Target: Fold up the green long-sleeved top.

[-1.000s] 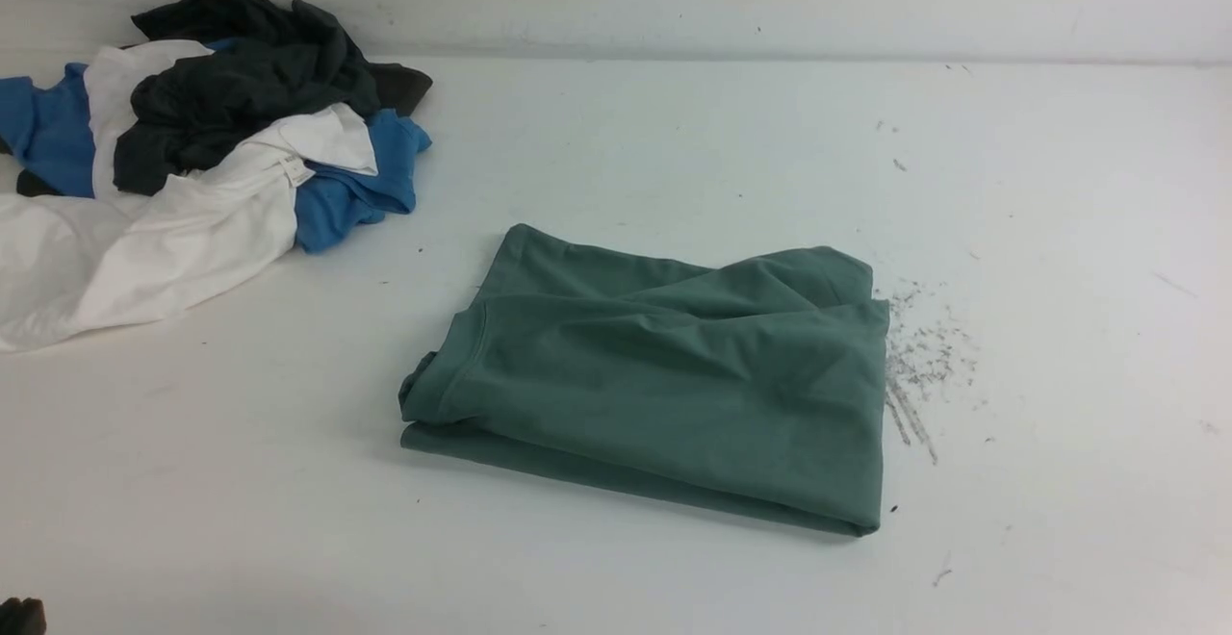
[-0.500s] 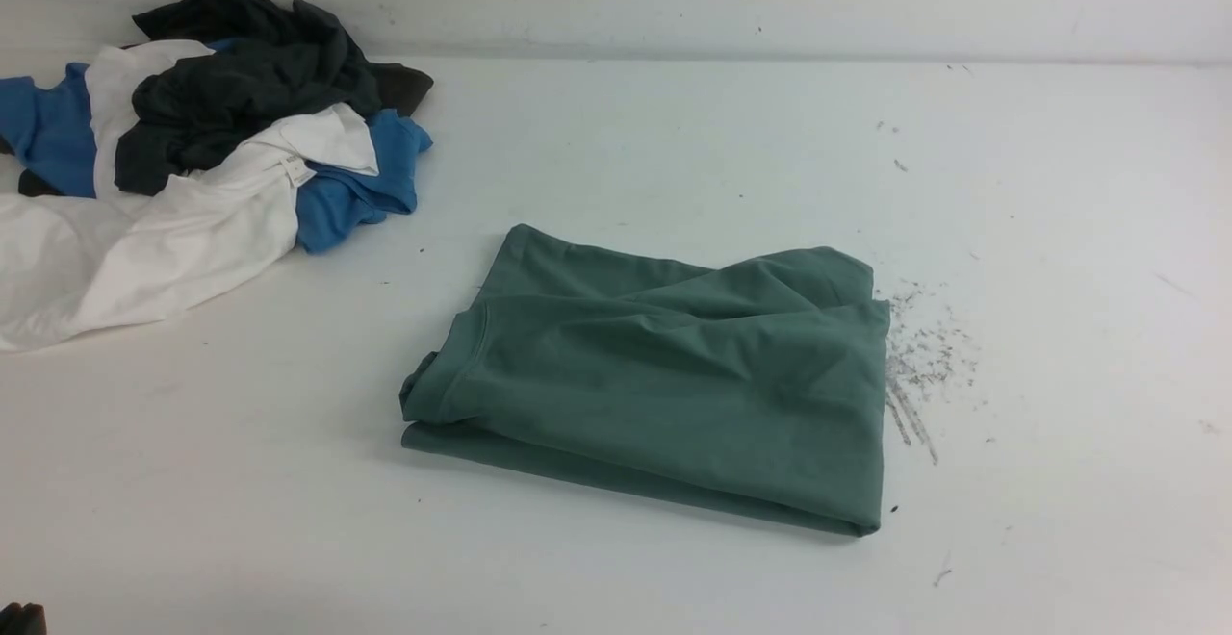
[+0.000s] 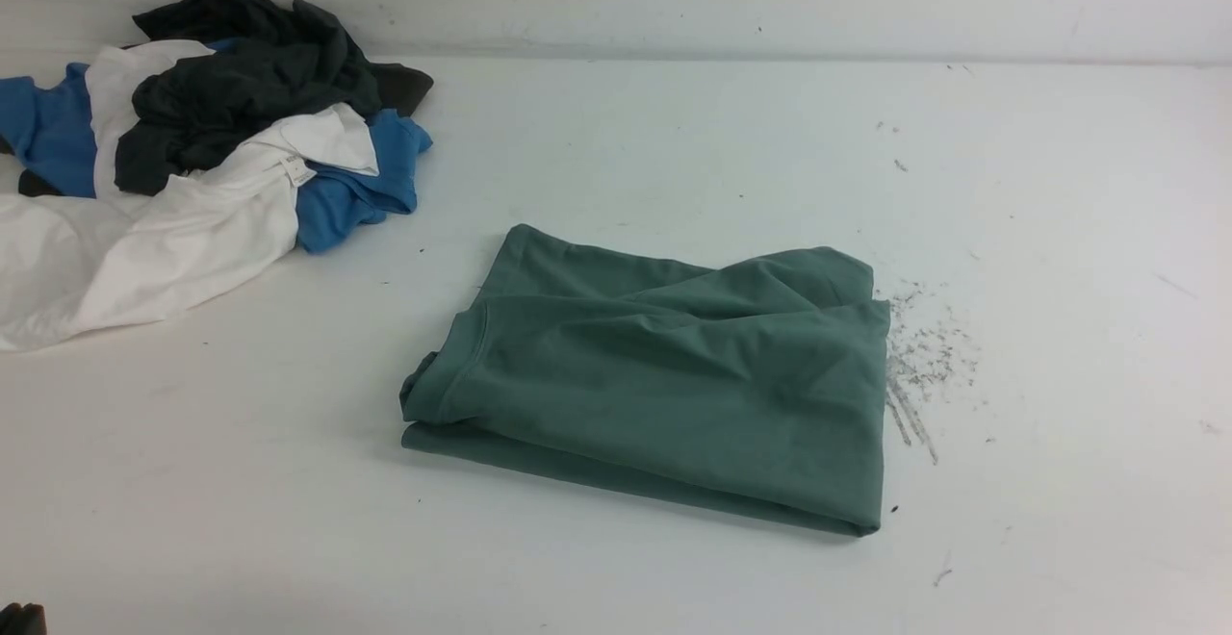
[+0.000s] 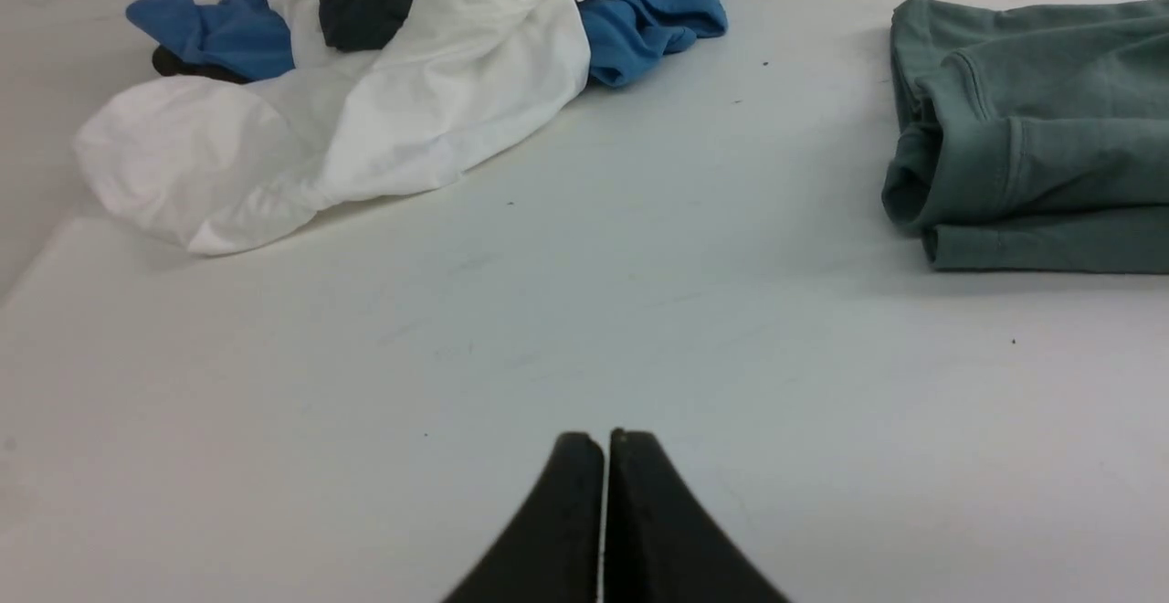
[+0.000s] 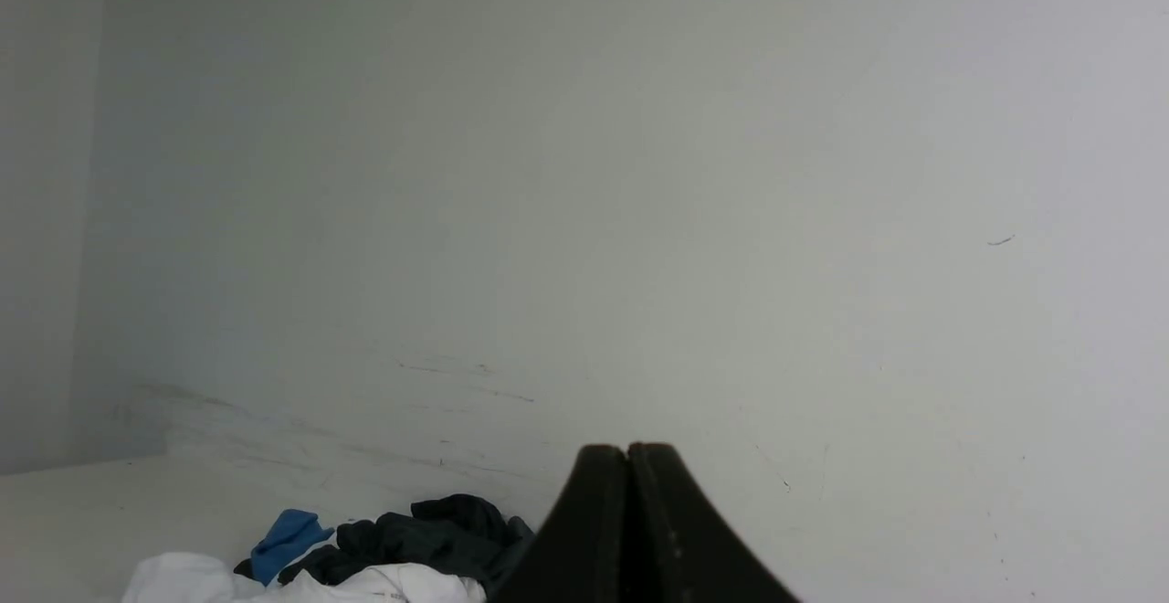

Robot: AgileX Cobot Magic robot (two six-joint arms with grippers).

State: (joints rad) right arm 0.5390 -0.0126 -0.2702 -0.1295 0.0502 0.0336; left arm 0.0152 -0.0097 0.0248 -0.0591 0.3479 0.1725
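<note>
Green long-sleeved top (image 3: 664, 385) lies folded

White table (image 3: 674, 135), heap of blue, white, dark grey garments (image 3: 192, 154)

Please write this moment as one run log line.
green top: folded, on table | left gripper: shut, empty | right gripper: shut, empty

front overview, right wrist high, shared clothes pile (image 3: 202, 154)
</note>
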